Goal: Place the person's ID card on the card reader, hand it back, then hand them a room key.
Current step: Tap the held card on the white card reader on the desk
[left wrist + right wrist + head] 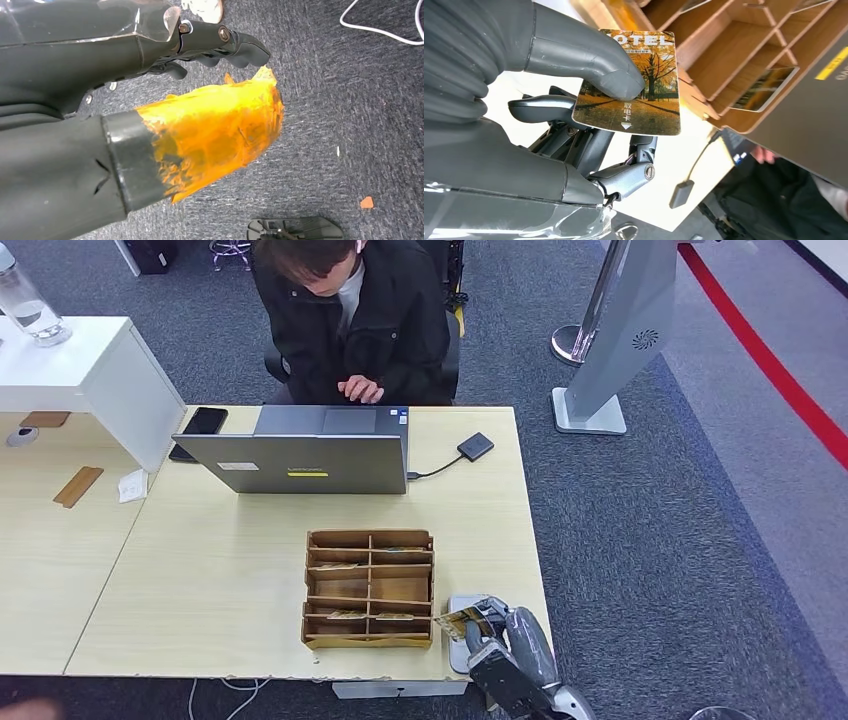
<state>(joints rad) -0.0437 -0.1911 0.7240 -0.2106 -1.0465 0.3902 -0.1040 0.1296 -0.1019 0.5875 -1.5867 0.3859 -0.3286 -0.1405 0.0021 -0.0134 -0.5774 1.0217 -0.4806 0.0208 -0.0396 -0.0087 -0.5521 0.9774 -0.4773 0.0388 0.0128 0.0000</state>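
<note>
My right hand hovers over the table's front right corner, just right of the wooden card organizer. It pinches a hotel key card between thumb and fingers; the right wrist view shows the key card printed with autumn trees, under the thumb of the right hand. A small black square device on a cable lies beside the laptop. My left hand hangs over the carpet, holding nothing, its thumb wrapped in orange.
A person sits behind the laptop with one hand at its far edge. A phone lies at its left. A flat grey box sits below my right hand. More cards lie in the organizer.
</note>
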